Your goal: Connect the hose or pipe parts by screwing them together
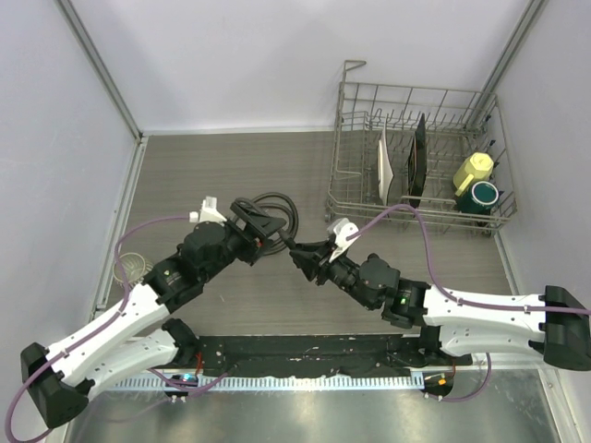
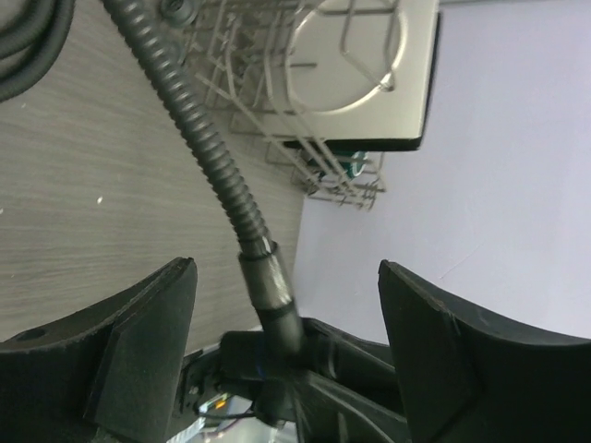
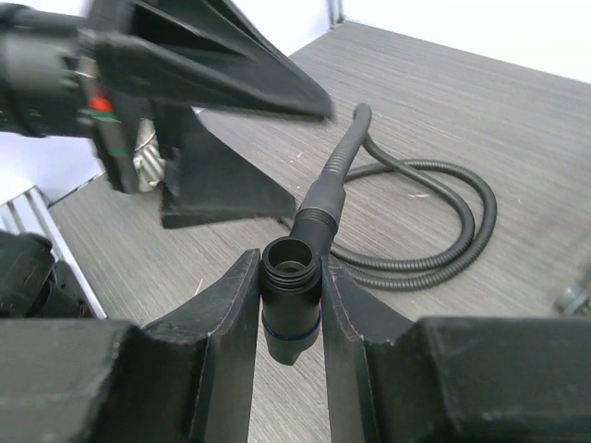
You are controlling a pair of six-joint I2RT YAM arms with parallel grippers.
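Observation:
The black ribbed hose (image 3: pixel 434 198) lies looped on the wooden table (image 1: pixel 222 166). One end rises to its connector (image 3: pixel 319 214), which meets the back of the small black nozzle fitting (image 3: pixel 291 300). My right gripper (image 3: pixel 289 263) is shut on that fitting, whose threaded open mouth faces back toward the right wrist camera. In the left wrist view the hose (image 2: pixel 208 148) runs down to the connector (image 2: pixel 270 291) and fitting (image 2: pixel 242 355). My left gripper (image 2: pixel 286 268) stands open around the connector, fingers well apart from it. From above, the left gripper (image 1: pixel 261 228) and right gripper (image 1: pixel 307 256) face each other beside the hose coil (image 1: pixel 282 208).
A wire dish rack (image 1: pixel 362 198) stands at the back right, holding a white plate (image 1: pixel 386 166), a dark plate (image 1: pixel 417 159), a yellow cup (image 1: pixel 473 169) and a green cup (image 1: pixel 483 195). A small clear round object (image 1: pixel 133 269) sits near the left wall. Purple cables (image 1: pixel 420 231) trail over both arms.

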